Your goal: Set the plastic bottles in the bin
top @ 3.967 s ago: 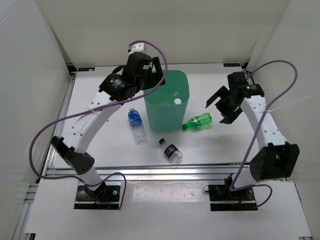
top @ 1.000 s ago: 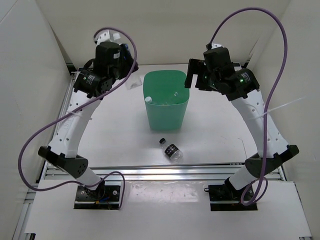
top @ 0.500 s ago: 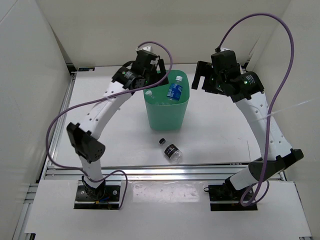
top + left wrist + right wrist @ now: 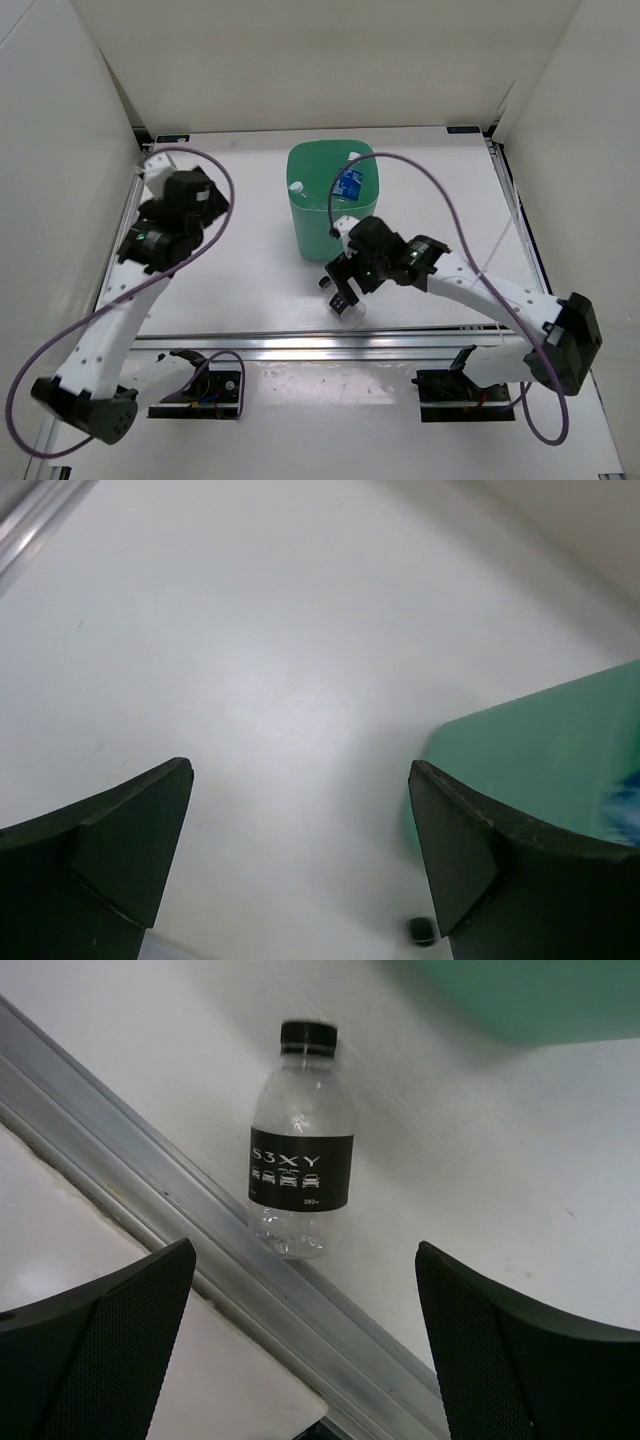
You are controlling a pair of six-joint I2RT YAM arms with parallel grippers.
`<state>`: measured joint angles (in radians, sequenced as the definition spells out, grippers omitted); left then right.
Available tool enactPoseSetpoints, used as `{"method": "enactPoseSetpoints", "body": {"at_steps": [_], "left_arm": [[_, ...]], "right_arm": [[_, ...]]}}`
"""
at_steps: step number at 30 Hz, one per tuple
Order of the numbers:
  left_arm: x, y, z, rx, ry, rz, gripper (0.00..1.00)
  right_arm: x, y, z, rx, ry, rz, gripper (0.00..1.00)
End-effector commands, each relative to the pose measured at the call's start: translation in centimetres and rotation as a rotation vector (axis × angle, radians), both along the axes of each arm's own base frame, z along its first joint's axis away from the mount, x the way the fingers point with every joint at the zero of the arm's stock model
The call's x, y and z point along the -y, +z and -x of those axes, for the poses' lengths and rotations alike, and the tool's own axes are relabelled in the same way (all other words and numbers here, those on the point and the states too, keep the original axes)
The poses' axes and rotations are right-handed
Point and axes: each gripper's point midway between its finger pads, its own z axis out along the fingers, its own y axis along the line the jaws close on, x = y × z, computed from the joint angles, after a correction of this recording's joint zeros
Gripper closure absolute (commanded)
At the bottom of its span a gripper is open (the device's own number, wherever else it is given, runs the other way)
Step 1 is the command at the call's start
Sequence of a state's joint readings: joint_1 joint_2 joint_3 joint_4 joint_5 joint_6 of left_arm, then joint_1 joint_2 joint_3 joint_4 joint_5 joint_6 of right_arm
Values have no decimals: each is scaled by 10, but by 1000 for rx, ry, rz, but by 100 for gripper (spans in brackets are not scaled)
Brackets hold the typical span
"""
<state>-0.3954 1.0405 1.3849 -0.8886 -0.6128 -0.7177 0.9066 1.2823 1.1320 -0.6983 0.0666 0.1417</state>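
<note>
The mint-green bin (image 4: 322,232) stands at the middle back of the table. A clear bottle with a blue label (image 4: 349,183) stands tilted inside it, against its right wall. The short bottle with black cap and dark label (image 4: 352,308) lies on the table in front of the bin, and in the right wrist view (image 4: 300,1165) it lies beside the rail. My right gripper (image 4: 343,288) is open, just above that bottle (image 4: 303,1252). My left gripper (image 4: 203,205) is open and empty, left of the bin (image 4: 300,768). Another clear bottle with a white cap shows inside the bin, at its left wall.
An aluminium rail (image 4: 320,340) runs along the table's front edge, close to the short bottle, and shows in the right wrist view (image 4: 150,1195). White walls enclose the table on three sides. The left wrist view shows the bin's side (image 4: 540,750) and the bottle's black cap (image 4: 420,930).
My left arm has pulled back from over the bin to the left, leaving the blue-label bottle inside. My right arm has swung from the back right down to the short bottle.
</note>
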Motion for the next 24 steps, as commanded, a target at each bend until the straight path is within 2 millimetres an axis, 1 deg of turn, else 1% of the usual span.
{"method": "enactPoseSetpoints", "body": {"at_steps": [1, 2, 3, 4, 5, 6, 8, 9, 10, 11, 12, 13, 15, 17, 18, 19, 20, 21, 23, 24], "left_arm": [[-14, -85, 9, -245, 76, -78, 0], [-12, -95, 11, -270, 66, -70, 0], [-8, -108, 12, -289, 36, -75, 0], [-2, -117, 11, -302, -1, -64, 0], [6, -126, 13, -324, -38, -40, 0], [7, -137, 16, -351, -40, -35, 0], [7, -145, 19, -372, -46, -36, 0], [10, -152, 21, -395, -57, -34, 0], [10, -152, 21, -395, -57, -34, 0], [10, -154, 24, -398, -65, -27, 0], [10, -152, 24, -389, -65, -24, 0], [9, -157, 28, -408, -64, -31, 0], [7, -157, 33, -409, -69, -38, 0], [4, -156, 35, -402, -62, -43, 0], [4, -156, 35, -402, -62, -43, 0], [3, -160, 36, -410, -61, -46, 0], [3, -158, 37, -402, -62, -43, 0], [3, -162, 38, -412, -61, -46, 0], [3, -162, 38, -412, -61, -46, 0], [3, -162, 38, -412, -61, -46, 0]], "right_arm": [[-33, -11, -15, 112, 109, -61, 7], [-37, -17, -17, 101, 115, -58, 7], [-42, -32, -20, 80, 116, -34, 8], [-41, -33, -22, 86, 109, -28, 8], [-45, -47, -25, 67, 110, -4, 8], [-51, -48, -27, 65, 116, -14, 11], [-63, -57, -29, 45, 134, -25, 11], [-64, -64, -27, 23, 145, -20, 11], [-68, -66, -26, 6, 144, -25, 11], [-69, -78, -24, -24, 151, -5, 11], [-69, -84, -24, -40, 141, 3, 12], [-66, -91, -21, -58, 134, 15, 12], [-57, -108, -13, -96, 123, 49, 12], [-52, -115, -8, -114, 127, 60, 13], [-50, -116, -2, -141, 137, 67, 16], [-48, -121, 2, -164, 143, 78, 24], [-46, -121, 5, -195, 149, 72, 29], [-42, -123, 11, -223, 145, 84, 34], [-41, -121, 12, -235, 136, 91, 47], [-43, -114, 11, -229, 137, 83, 50]]}}
